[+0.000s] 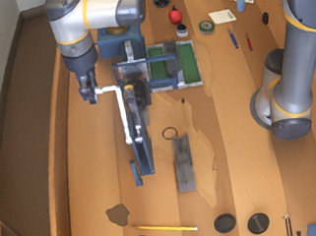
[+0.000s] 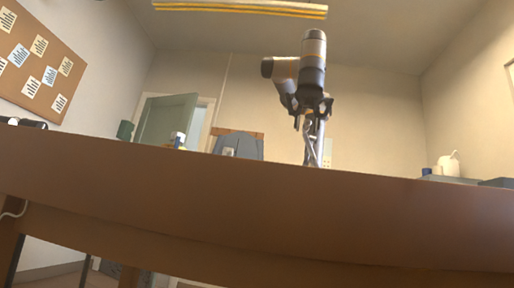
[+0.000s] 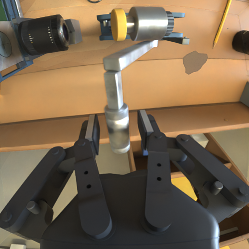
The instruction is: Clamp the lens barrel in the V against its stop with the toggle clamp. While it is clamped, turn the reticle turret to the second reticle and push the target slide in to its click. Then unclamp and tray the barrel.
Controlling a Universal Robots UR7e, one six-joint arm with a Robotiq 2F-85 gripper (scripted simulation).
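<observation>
The toggle clamp's silver handle [image 3: 117, 129] stands between the fingers of my open gripper [image 3: 119, 130], which holds nothing. The handle's linked arm [image 1: 122, 114] runs from my gripper [image 1: 91, 93] to the clamp's grey plunger with its yellow pad [image 3: 117, 24] on the blue fixture [image 1: 141, 140]. The black lens barrel [image 3: 44, 34] lies in the fixture next to the pad. From the low second side camera my gripper [image 2: 310, 117] hangs above the table over the handle.
The green-lined tray [image 1: 174, 63] sits to the right of the fixture. A grey V block [image 1: 183, 161], a black ring [image 1: 169, 133], a yellow pencil [image 1: 167, 227] and black caps [image 1: 225, 222] lie nearer. The arm's base [image 1: 280, 100] stands to the right.
</observation>
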